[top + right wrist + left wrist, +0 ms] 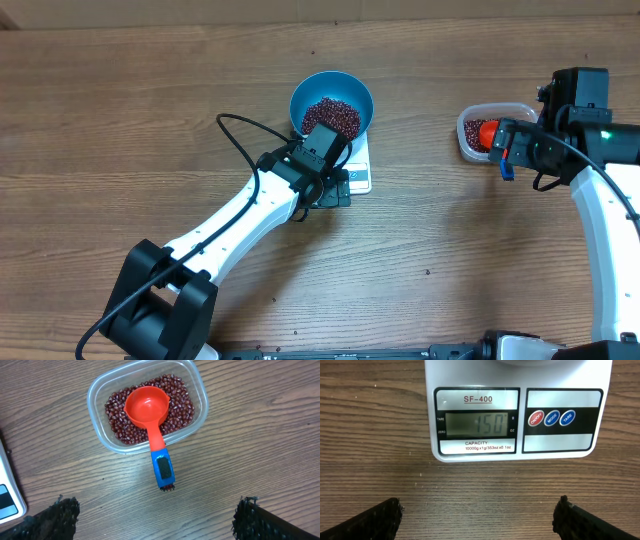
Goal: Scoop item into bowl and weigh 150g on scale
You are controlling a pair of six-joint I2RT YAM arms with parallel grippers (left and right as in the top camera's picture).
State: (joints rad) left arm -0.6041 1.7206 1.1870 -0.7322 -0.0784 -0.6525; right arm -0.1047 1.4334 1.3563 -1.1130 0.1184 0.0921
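Note:
The sky-blue bowl (345, 76) stands on the white scale (360, 178) and holds a pile of maroon beans (335, 112). In the left wrist view the scale (560, 445) shows 150 on its display. My left gripper (480, 517) hovers open over bare wood just in front of the scale; in the overhead view my left gripper (328, 178) covers the scale's front. My right gripper (157, 515) is open and holds nothing, just short of the orange scoop (146, 406), which lies on more beans (117, 415) in a clear container (198, 385).
The scoop's blue handle (163, 469) sticks out over the container rim toward my right gripper (520, 150). A corner of the scale (7, 492) shows at the left edge of the right wrist view. The clear container (470, 140) sits at the table's right.

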